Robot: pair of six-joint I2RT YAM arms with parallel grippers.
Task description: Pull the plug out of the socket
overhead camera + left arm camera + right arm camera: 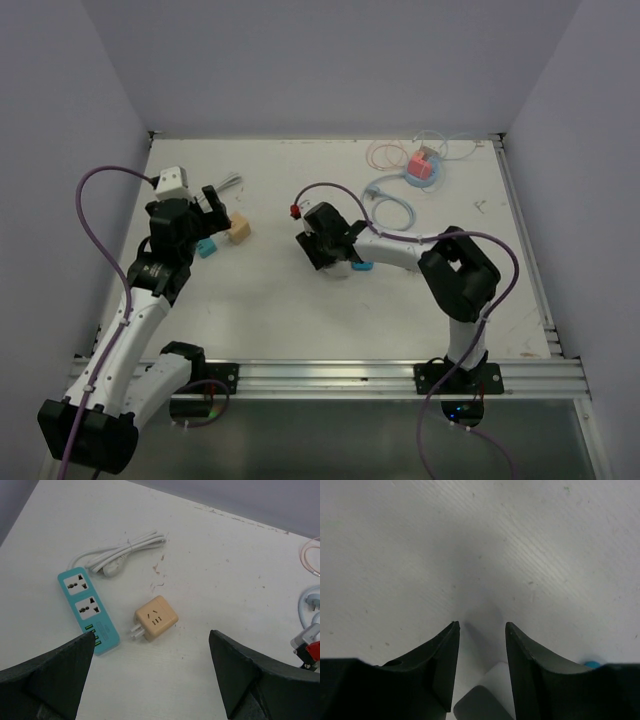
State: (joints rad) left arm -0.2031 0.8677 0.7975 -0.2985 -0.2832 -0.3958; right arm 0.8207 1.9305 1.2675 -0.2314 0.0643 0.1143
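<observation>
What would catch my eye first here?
The left claw hangs wide open over a teal power strip and a tan cube plug lying beside it, not plugged in. The right claw points down close to the white table, near its middle. At the far right sits a pink block among loops of thin cable.

Tabletop (225, 555) layout: an adapter (155, 618) lies just ahead of the left pincer (217, 204), in line with the gap between its fingers. A power strip (89, 609) lies to the adapter's left, apart from it, with a bundled cord (120, 555) beyond.
</observation>
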